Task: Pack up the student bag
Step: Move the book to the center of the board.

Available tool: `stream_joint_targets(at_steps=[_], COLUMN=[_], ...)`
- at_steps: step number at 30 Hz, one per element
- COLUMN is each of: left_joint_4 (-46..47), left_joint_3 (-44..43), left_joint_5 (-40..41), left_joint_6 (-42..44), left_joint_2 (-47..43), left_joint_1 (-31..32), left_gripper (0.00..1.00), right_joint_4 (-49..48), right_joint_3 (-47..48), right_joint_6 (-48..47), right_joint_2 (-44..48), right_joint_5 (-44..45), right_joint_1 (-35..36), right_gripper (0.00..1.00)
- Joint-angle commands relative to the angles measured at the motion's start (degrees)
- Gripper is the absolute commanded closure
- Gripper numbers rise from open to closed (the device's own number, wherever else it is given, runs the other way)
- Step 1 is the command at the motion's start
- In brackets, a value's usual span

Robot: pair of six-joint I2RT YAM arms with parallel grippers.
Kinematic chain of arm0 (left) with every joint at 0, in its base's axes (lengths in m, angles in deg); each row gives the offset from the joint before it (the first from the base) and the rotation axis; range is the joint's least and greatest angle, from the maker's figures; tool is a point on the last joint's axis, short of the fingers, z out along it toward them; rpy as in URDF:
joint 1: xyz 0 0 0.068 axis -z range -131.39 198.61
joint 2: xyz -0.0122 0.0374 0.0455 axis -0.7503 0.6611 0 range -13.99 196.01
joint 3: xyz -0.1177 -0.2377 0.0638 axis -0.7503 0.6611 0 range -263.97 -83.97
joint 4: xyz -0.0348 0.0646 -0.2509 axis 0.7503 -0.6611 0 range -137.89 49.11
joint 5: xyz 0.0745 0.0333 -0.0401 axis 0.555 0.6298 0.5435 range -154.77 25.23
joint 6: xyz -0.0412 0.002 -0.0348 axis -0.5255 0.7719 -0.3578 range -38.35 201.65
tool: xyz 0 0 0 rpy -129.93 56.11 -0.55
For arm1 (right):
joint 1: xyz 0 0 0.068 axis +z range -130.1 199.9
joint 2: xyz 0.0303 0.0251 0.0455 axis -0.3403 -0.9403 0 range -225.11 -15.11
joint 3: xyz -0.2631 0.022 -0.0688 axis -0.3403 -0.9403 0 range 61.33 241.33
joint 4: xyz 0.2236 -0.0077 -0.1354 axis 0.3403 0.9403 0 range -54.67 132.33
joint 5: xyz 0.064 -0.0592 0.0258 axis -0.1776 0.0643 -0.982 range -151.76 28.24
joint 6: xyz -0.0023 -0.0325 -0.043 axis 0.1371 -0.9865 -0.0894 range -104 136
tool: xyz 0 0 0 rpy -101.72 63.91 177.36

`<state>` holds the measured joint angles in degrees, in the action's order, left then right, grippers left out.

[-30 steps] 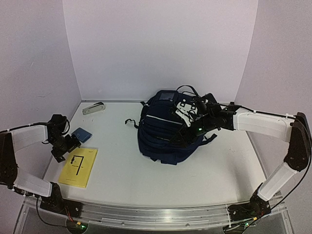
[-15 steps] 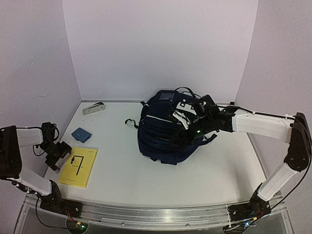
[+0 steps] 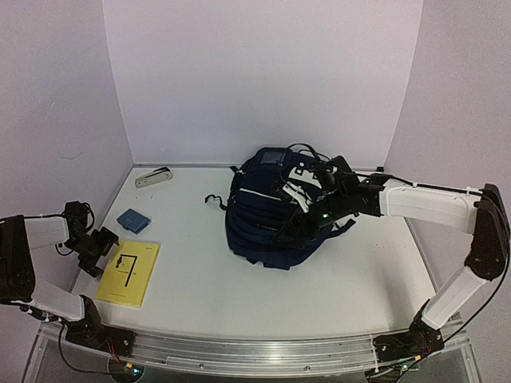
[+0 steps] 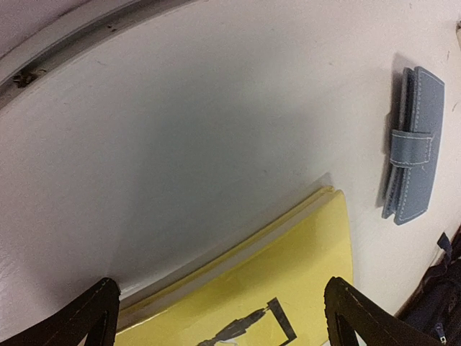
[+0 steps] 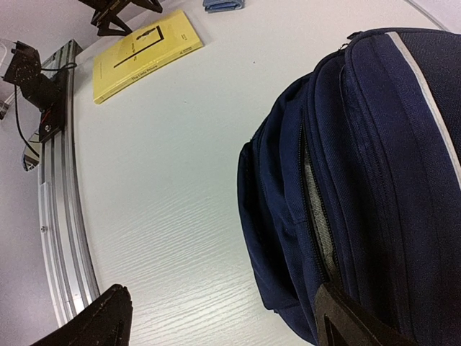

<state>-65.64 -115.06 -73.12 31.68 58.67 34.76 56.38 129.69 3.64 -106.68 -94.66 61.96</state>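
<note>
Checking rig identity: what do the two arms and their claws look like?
White boxy shells, black joints and thin black cables on the left arm and right arm; a green light glows near the right wrist. The left claw and right claw are black, two-fingered.

The student bag [image 5: 374, 144] is matt woven cloth. The counter [image 5: 180, 180] is smooth white with faint wood grain. The yellow book [image 4: 302, 259] has a glossy cover.
</note>
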Motion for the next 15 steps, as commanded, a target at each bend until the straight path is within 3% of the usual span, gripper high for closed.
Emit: stream_joint_targets(at_steps=[1,4,15], left_joint_4=[3.5,6.9,18.5], left_joint_3=[3.1,4.3,6.1], left_joint_5=[-10.1,-13.5,-12.9], left_joint_6=[-1.9,-3.0,-14.8], left_joint_2=[2.0,3.4,8.0], left_joint_1=[0.3,2.6,23.7], left_gripper=[0.0,0.0,0.09], right_joint_4=[0.4,1.0,0.4], right_joint_3=[1.9,2.4,-1.4], right_joint_6=[-0.1,-0.1,3.2], right_joint_2=[-1.2,-1.7,-6.2], right_joint_5=[-1.3,-1.4,-7.1], right_joint_1=[0.2,0.2,2.6], right_gripper=[0.12,0.12,0.17])
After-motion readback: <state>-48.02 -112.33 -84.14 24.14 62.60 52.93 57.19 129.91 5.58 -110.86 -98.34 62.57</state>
